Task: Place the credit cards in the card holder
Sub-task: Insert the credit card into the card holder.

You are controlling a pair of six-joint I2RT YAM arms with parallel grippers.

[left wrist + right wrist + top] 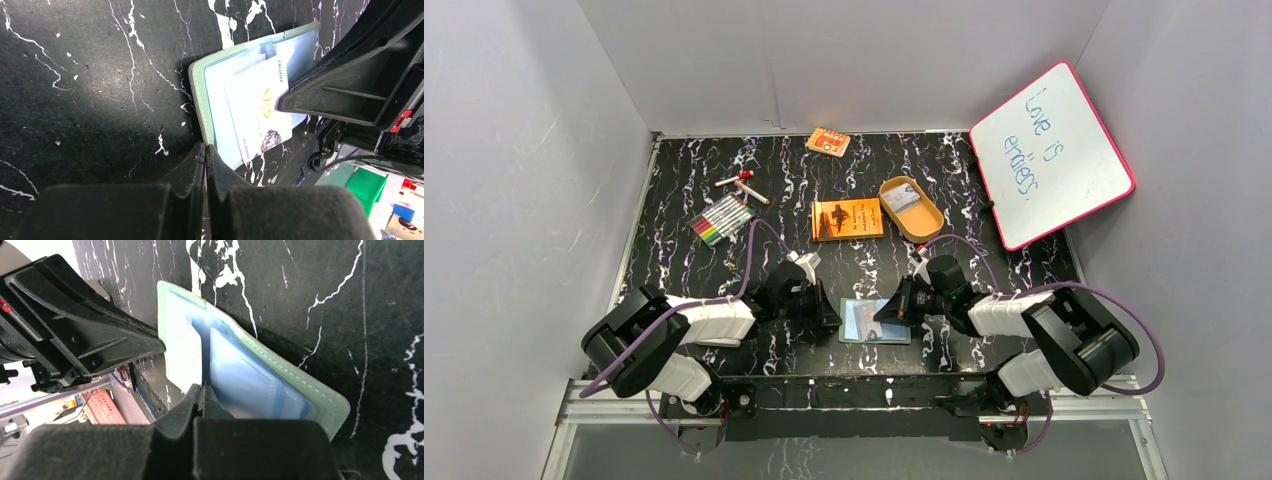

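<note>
The card holder (874, 320) lies open and flat on the black marbled table (684, 270) close to its near edge, between the two arms. Its grey-green stitched rim frames pale blue and clear pockets, with a white card (270, 100) lettered in gold lying on one side. The left gripper (829, 318) meets its left edge with the jaws pressed together. The right gripper (884, 312), jaws likewise closed, rests its tips on the pockets, so both sides are crowded. Farther back, well apart, lie an orange book (847, 218), a tan oval tin (911, 208), markers (722, 220) and a pink-rimmed whiteboard (1051, 155).
</note>
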